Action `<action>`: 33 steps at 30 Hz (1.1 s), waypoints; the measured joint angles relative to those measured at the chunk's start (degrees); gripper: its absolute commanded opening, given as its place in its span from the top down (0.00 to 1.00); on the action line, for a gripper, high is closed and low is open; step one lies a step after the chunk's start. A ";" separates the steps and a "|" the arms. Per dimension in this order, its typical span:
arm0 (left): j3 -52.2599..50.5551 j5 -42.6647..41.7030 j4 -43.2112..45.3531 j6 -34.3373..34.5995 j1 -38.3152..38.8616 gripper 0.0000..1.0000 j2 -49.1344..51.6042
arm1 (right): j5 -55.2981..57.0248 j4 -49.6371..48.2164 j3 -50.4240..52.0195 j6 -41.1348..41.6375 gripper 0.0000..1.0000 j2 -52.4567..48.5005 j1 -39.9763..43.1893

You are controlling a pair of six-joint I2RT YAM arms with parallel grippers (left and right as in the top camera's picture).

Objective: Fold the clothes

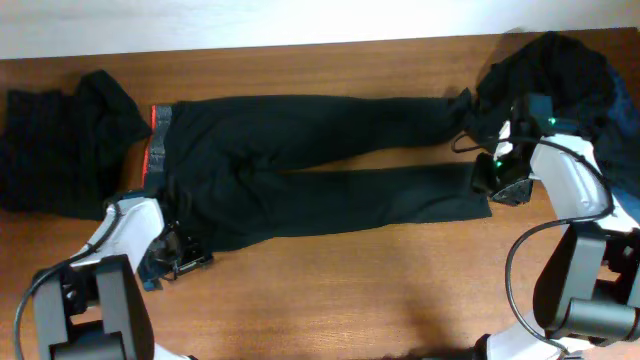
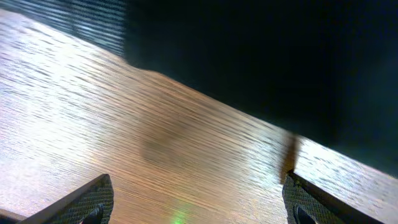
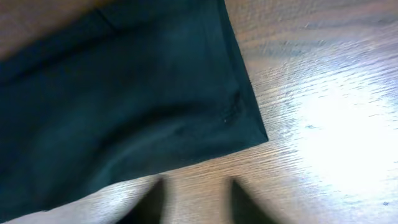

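I see the black trousers (image 3: 124, 93) hem just ahead of my right end effector (image 3: 196, 200), jaws narrowly apart, empty; my left end effector (image 2: 199, 202) is spread wide over the wooden table (image 2: 124, 124).

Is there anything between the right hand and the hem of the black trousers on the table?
Nothing visible. Only bare table lies between the right hand and the hem of the black trousers.
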State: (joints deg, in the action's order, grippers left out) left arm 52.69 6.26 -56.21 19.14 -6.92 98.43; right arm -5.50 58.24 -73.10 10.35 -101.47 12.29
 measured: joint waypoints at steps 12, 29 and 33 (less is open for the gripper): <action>0.02 0.31 6.16 -0.02 -5.33 0.13 -0.63 | -0.02 -9.68 8.59 1.38 0.96 -0.07 0.00; 0.02 0.70 11.34 0.00 -5.33 0.13 -0.74 | 0.02 -20.37 15.26 1.97 0.96 -0.07 0.00; 0.02 0.76 11.19 0.02 -5.33 0.13 -0.74 | 1.92 -17.00 15.32 4.87 0.96 -0.07 0.00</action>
State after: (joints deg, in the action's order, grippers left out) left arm 52.71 7.03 -45.01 19.16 -12.25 97.69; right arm -3.57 41.23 -57.78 15.22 -101.54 12.29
